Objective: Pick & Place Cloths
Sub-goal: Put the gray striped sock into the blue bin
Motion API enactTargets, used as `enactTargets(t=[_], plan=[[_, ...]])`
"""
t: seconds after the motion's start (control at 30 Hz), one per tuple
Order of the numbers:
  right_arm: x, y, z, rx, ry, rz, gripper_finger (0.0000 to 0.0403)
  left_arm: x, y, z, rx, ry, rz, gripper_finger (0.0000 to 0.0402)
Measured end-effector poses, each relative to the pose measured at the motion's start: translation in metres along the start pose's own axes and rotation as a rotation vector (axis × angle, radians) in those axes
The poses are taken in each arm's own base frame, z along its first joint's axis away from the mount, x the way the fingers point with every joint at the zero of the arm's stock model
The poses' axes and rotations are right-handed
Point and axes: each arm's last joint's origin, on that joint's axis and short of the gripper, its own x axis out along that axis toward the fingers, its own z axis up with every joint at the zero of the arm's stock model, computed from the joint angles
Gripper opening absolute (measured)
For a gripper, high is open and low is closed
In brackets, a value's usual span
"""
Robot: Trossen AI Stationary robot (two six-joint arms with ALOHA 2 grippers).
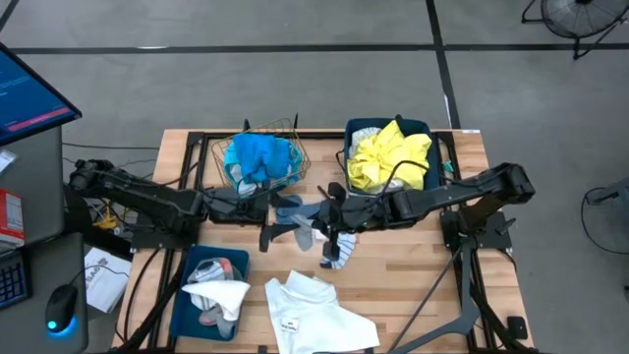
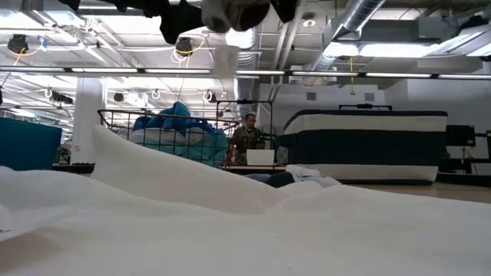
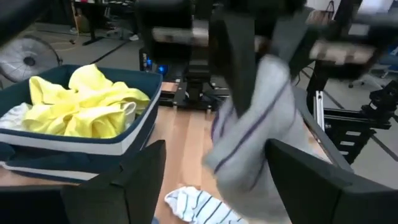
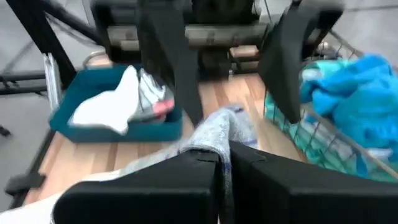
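Several cloths lay about the table, and we took them by size, reading the high view as a clock face. The white garment sprawled at 6 o'clock, bulky but light and floppy; we judged a pinch on a raised fold or the collar edge would serve best. The yellow cloth was heaped in the dark blue bin at 1 o'clock, soft and crumpled, with plenty of ridges to seize. The teal-blue cloths filled the wire basket at 11 o'clock. They could snag on the wire, so a straight upward lift seemed wise. A smaller white cloth sat with socks in a second bin at 7 o'clock.

At the table's centre hung the grey sock, limp, almost weightless and not at all fragile. The right hand was clamped on its upper end, its fingers closed tight. The left hand faced it from 9 o'clock, just beside the sock, with its fingers spread wide and gripping nothing. We thought the dangling lower half the natural place to grasp it.

The striped sock lay flat at 5 o'clock from the centre, thin against the wood. It would need a pinch at a bunched edge.
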Motion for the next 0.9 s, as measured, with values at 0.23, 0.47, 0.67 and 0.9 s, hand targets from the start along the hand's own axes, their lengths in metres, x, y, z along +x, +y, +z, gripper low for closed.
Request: enactTargets(t=[0.23, 0.47, 0.67, 0.9], plan=[[0.001, 0.005, 0.002, 0.006, -0.027, 0.051, 0.0, 0.006, -0.002, -0.005, -0.023, 0.02, -0.017, 0.0178], [0.001, 0.012, 0.0, -0.003, -0.021, 0.07, 0.0022, 0.011, -0.005, -0.007, -0.087, 0.046, -0.054, 0.0014], [-0.021, 0.014, 0.0, -0.033, 0.046, 0.081, 0.0068, -0.005, -0.013, 0.005, -0.106, 0.024, -0.098, 0.0001], [-0.047, 0.018, 0.003, -0.04, 0.066, 0.108, 0.0126, -0.033, -0.028, 0.006, -0.167, 0.108, -0.136, 0.0]])
